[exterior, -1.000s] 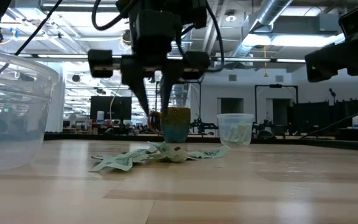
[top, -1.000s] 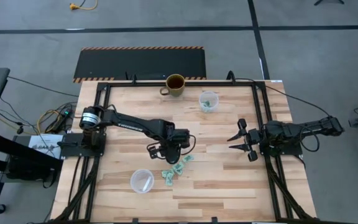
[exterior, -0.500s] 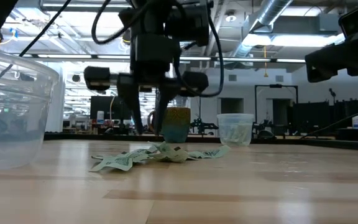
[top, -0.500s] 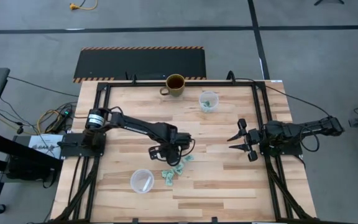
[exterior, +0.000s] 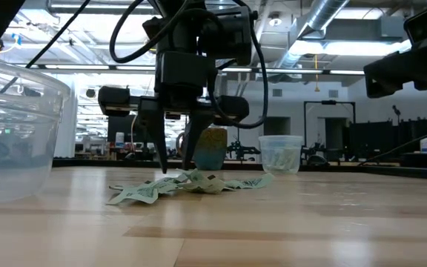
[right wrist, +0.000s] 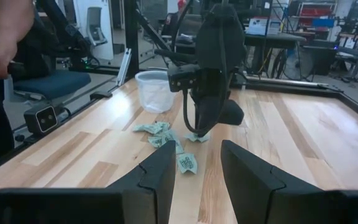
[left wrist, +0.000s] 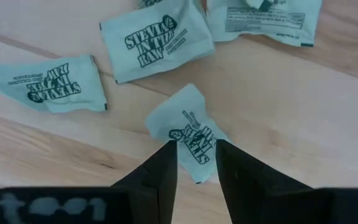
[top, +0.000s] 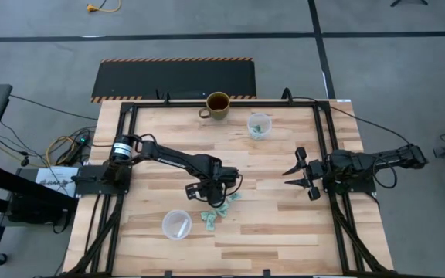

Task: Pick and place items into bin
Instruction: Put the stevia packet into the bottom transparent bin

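Lying in a loose cluster on the wooden table (top: 284, 224), the pale green packets (top: 216, 210) sit directly beneath the left tool (top: 207, 195), whose narrowly parted fingers (left wrist: 166, 163) straddle one crumpled packet (left wrist: 190, 132) without gripping it. A clear cup (top: 176, 225) stands just beside. The right tool (top: 293, 174) waits well apart, fingers parted, empty.

Items (top: 216, 210) mid-table, under left end effector (top: 207, 198), right of cup (top: 176, 225)
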### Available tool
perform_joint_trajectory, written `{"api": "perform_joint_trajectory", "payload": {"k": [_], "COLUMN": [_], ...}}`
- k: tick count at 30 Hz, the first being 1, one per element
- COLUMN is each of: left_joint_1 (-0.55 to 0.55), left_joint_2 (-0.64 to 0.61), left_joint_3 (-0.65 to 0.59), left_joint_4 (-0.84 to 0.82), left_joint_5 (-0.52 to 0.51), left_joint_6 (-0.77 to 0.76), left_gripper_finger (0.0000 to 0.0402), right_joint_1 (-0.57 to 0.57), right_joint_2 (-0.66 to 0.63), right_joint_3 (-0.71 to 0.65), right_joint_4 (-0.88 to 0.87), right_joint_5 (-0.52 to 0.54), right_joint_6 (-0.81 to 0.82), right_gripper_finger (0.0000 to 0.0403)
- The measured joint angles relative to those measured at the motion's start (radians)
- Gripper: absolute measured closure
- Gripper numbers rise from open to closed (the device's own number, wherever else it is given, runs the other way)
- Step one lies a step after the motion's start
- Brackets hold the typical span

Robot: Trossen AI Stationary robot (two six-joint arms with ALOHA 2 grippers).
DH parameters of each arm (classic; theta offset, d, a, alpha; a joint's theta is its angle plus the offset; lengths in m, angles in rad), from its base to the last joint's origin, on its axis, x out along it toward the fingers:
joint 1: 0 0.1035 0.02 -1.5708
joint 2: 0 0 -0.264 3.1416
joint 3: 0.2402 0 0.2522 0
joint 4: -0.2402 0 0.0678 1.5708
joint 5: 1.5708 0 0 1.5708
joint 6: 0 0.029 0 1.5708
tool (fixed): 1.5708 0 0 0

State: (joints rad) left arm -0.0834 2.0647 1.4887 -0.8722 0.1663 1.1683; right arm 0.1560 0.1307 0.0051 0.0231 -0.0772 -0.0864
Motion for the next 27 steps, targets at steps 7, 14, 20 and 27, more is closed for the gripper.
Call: {"api": "perform_joint_trajectory", "payload": {"k": [7, 14, 20, 27], "left_joint_1": [0.0, 0.0, 0.0, 0.0], "left_joint_2": [0.0, 0.0, 0.0, 0.022], "left_joint_3": [-0.006, -0.006, -0.006, -0.007], "left_joint_4": [0.016, 0.019, 0.018, 0.023], "left_joint_5": [0.011, 0.009, 0.008, -0.004], "left_joint_6": [0.003, 0.0, -0.001, -0.012], "left_gripper_finger": [0.0301, 0.0301, 0.0301, 0.0301], "right_joint_1": [0.0, 0.0, 0.0, 0.0], "right_joint_2": [0.0, 0.0, 0.0, 0.0], "right_joint_3": [0.0, 0.0, 0.0, 0.0], "right_joint_4": [0.0, 0.0, 0.0, 0.0], "right_joint_5": [0.0, 0.0, 0.0, 0.0], "right_joint_6": [0.0, 0.0, 0.0, 0.0], "right_gripper_finger": [0.028, 0.028, 0.028, 0.028]}}
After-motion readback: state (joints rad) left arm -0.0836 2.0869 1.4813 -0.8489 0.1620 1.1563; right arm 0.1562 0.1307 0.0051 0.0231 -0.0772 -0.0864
